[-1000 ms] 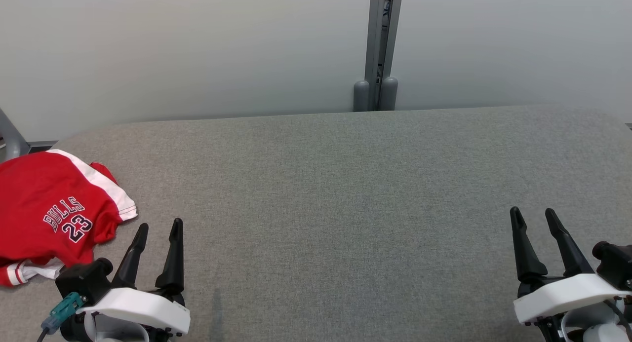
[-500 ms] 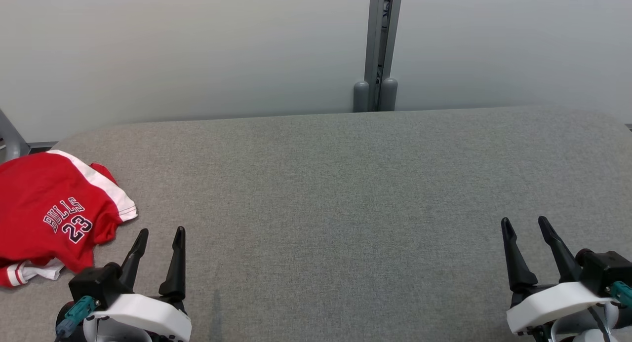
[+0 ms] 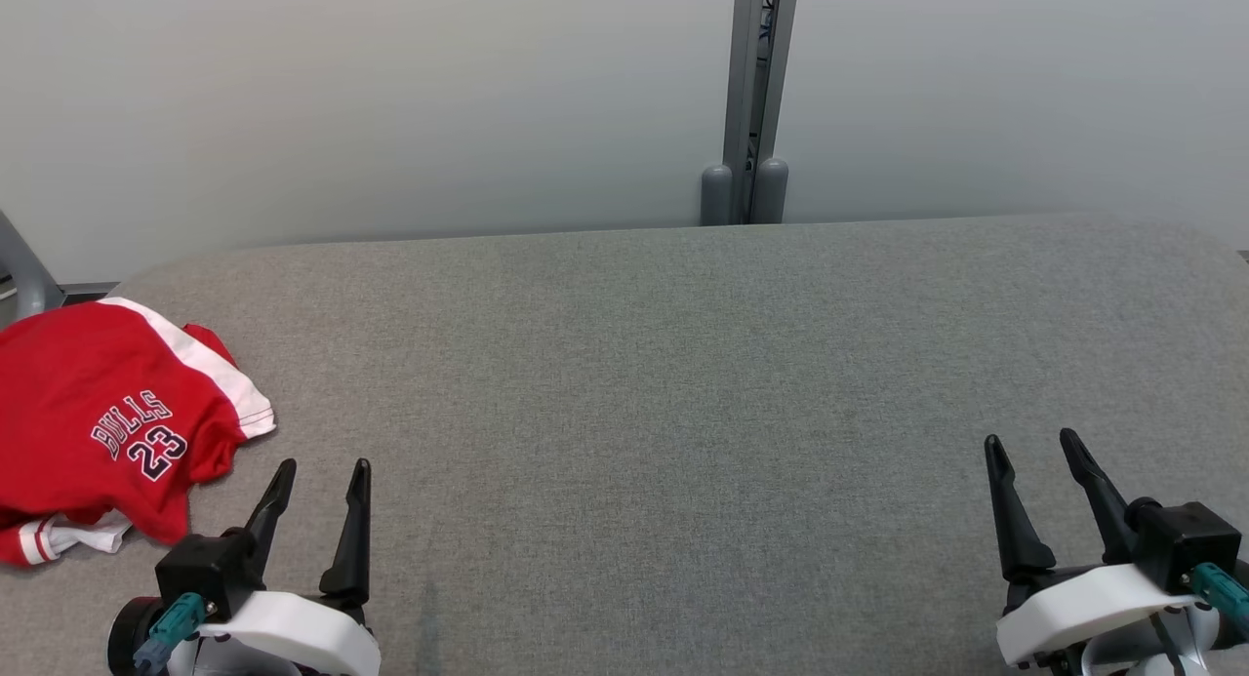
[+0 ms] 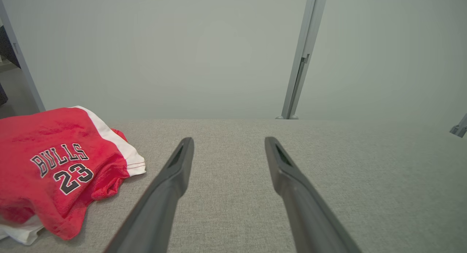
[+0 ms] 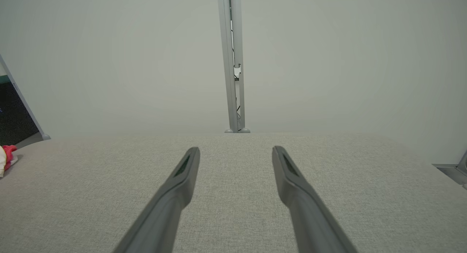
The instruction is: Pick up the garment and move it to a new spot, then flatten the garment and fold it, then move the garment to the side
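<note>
The garment (image 3: 93,417) is a red jersey with white trim and "BULLS 23" lettering, lying crumpled at the far left edge of the grey table (image 3: 664,364). In the left wrist view the garment (image 4: 54,165) lies left of the fingers. My left gripper (image 3: 324,473) hovers open just right of the garment, near the front edge, with nothing between its fingers. At the lower right my right gripper (image 3: 1029,445) is open and empty, far from the garment. A small red edge of the garment (image 5: 8,152) peeks in at the left of the right wrist view.
A pale wall runs behind the table, with a grey metal post (image 3: 749,100) at its middle. A grey frame leg (image 3: 24,266) stands at the far left behind the garment. The table's far corners are rounded.
Both grippers have barely moved, staying open. The garment has not moved.
</note>
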You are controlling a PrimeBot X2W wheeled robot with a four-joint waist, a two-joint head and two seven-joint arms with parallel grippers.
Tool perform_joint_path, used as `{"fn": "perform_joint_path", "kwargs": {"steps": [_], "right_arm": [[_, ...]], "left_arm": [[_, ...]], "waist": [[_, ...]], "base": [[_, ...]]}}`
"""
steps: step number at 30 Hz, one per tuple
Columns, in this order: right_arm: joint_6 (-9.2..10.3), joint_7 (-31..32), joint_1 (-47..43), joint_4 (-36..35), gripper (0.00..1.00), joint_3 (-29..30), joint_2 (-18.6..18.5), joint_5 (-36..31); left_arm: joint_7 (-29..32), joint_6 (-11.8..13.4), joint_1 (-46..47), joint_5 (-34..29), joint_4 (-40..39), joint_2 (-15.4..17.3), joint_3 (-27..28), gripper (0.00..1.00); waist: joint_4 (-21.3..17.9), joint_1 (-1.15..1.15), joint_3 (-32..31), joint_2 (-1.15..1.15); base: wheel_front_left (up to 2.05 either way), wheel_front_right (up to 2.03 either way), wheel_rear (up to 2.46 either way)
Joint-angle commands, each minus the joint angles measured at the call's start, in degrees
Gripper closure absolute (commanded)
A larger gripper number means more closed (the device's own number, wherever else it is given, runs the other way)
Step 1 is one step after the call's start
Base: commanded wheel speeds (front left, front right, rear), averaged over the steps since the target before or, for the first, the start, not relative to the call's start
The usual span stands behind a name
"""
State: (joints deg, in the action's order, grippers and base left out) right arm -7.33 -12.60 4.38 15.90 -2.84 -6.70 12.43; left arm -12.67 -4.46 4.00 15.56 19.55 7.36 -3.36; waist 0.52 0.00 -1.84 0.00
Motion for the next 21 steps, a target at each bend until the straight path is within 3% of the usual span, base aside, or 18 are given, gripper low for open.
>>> {"fn": "perform_joint_path", "kwargs": {"steps": [1,21], "right_arm": [[-0.22,-0.73,-0.1,0.01,0.0,0.16,-0.13,-1.07],[-0.22,-2.74,-0.85,0.82,0.0,0.71,0.75,-3.19]], "left_arm": [[-0.54,0.22,0.44,-1.22,0.15,0.12,0.3,0.0],[-2.59,-0.64,0.61,-6.81,2.03,-1.61,1.82,0.0]], "waist": [[0.03,0.0,-0.03,0.0],[-0.01,0.0,0.06,0.0]], "base": [[0.0,0.0,0.0],[0.0,0.0,0.0]]}}
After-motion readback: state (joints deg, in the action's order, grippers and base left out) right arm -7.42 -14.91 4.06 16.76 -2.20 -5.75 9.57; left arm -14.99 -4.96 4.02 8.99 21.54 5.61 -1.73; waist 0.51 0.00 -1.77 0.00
